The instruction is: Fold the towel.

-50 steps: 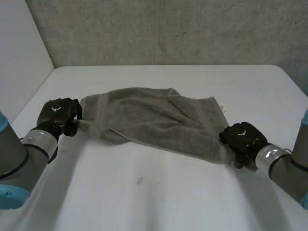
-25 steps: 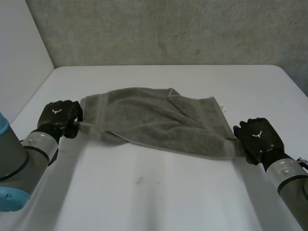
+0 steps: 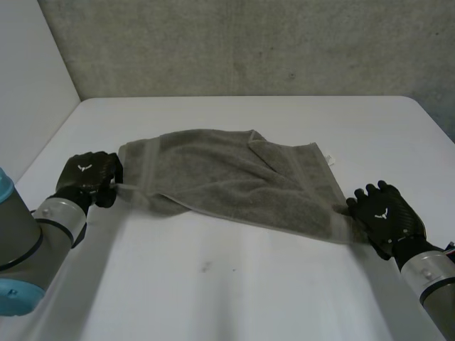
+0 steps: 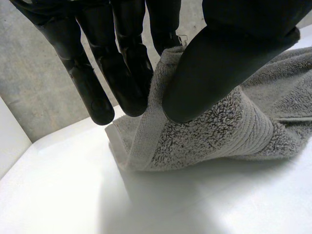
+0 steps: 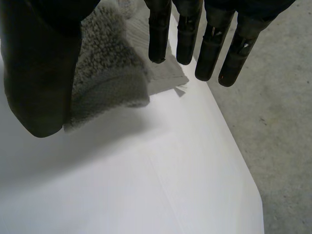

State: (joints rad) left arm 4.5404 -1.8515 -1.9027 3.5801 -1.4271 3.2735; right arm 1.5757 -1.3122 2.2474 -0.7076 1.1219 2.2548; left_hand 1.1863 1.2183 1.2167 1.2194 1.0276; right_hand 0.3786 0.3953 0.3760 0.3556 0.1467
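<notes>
White counter [image 3: 234, 284], concrete wall [image 3: 249, 42] — a rumpled grey towel [image 3: 227, 177] lay there; left hand [image 3: 85, 174] pinched its corner, right hand [image 3: 384, 217] was spread.

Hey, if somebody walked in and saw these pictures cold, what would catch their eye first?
A rumpled grey towel sprawls across the middle of the white table, one part folded over itself. The left hand pinches the towel's left end between thumb and fingers, while the right hand rests at its near right corner with fingers straight and spread, gripping nothing.
</notes>
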